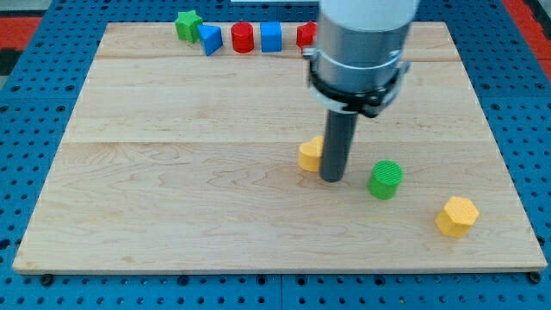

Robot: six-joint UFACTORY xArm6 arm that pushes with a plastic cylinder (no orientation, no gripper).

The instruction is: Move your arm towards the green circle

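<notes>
The green circle block [386, 179] stands on the wooden board [172, 172] at the lower right of centre. My tip [332, 178] is down on the board just to the left of it, with a small gap between them. A yellow block [311, 154] sits right against the rod's left side, partly hidden by it.
A yellow hexagon block [456, 215] lies near the board's lower right. Along the top edge stand a green star-like block [188, 24], a blue block [209, 39], a red cylinder [243, 38], a blue cube [271, 37] and a red block [306, 34] partly hidden by the arm.
</notes>
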